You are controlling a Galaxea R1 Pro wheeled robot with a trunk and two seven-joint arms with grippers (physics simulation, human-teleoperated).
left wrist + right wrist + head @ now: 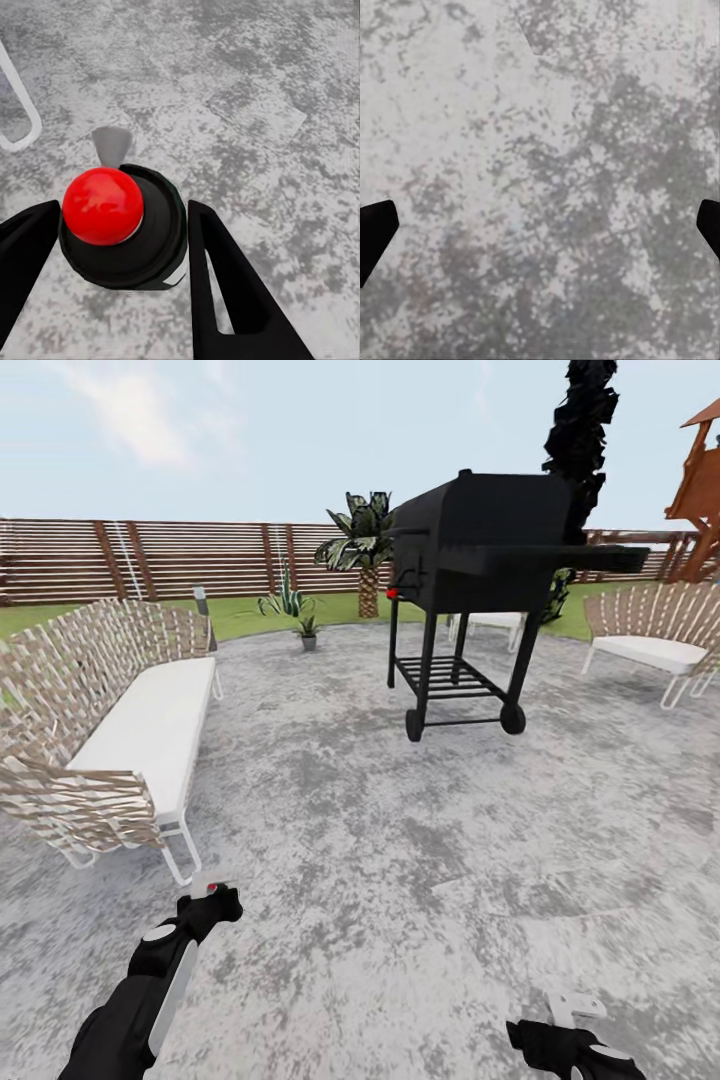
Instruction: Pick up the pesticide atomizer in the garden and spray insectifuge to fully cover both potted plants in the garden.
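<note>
My left gripper (126, 247) is shut on the pesticide atomizer (102, 205). From above it shows a red round cap, a dark body and a grey nozzle, with a black finger against each side. In the head view the left gripper (214, 903) hangs low over the grey stone patio of the garden (400, 840), with a bit of the atomizer (212, 885) at its tip. One potted plant (308, 630), green leaves in a small grey pot, stands far ahead at the patio's edge. My right gripper (540, 225) is open over bare stone, and it sits low right in the head view (568, 1015).
A black wheeled grill (480, 580) stands ahead at centre right. A wicker sofa (130, 720) lines the left side and a wicker chair (655, 640) sits at the right. Behind are a spiky agave (285, 598), a palm (365, 550), a bollard lamp (202, 605) and the slatted fence (180, 560).
</note>
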